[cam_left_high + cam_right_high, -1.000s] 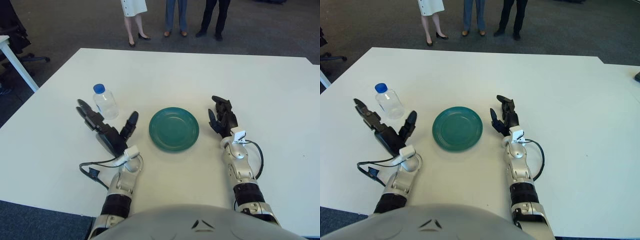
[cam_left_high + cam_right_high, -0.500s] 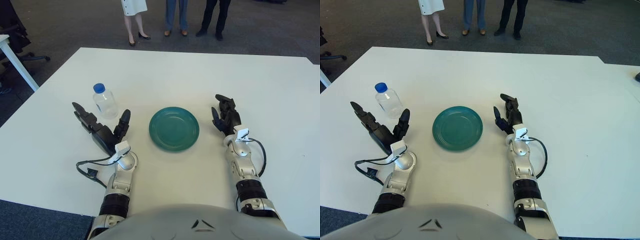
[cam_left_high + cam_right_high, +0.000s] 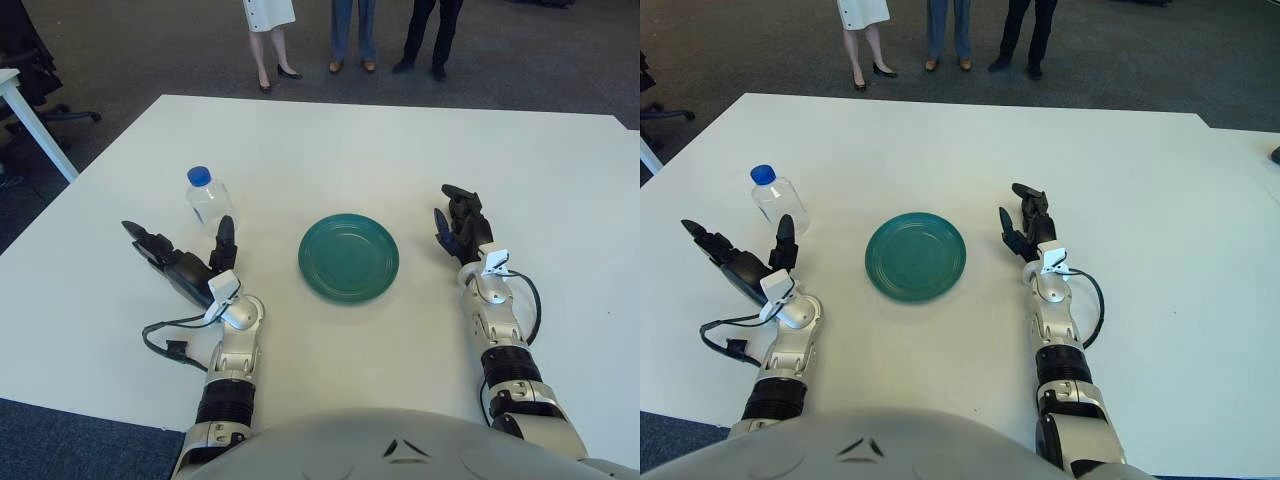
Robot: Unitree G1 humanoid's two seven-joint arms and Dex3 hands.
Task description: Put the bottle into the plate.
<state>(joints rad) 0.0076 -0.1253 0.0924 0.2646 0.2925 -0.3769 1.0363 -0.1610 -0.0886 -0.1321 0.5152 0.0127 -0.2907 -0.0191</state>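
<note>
A small clear bottle (image 3: 207, 201) with a blue cap stands upright on the white table, left of a green plate (image 3: 348, 257) that holds nothing. My left hand (image 3: 180, 265) is open, fingers spread, low over the table just in front of and left of the bottle, not touching it. My right hand (image 3: 460, 222) is to the right of the plate, fingers loosely open, holding nothing.
The white table (image 3: 330, 150) stretches far behind the plate and bottle. A black cable (image 3: 165, 343) loops beside my left forearm. Three people's legs (image 3: 340, 40) stand beyond the table's far edge. Another table's corner (image 3: 20, 100) is at the far left.
My left hand has moved left and back toward the near-left, away from the plate. My right hand has shifted slightly right. The bottle and plate have not moved.
</note>
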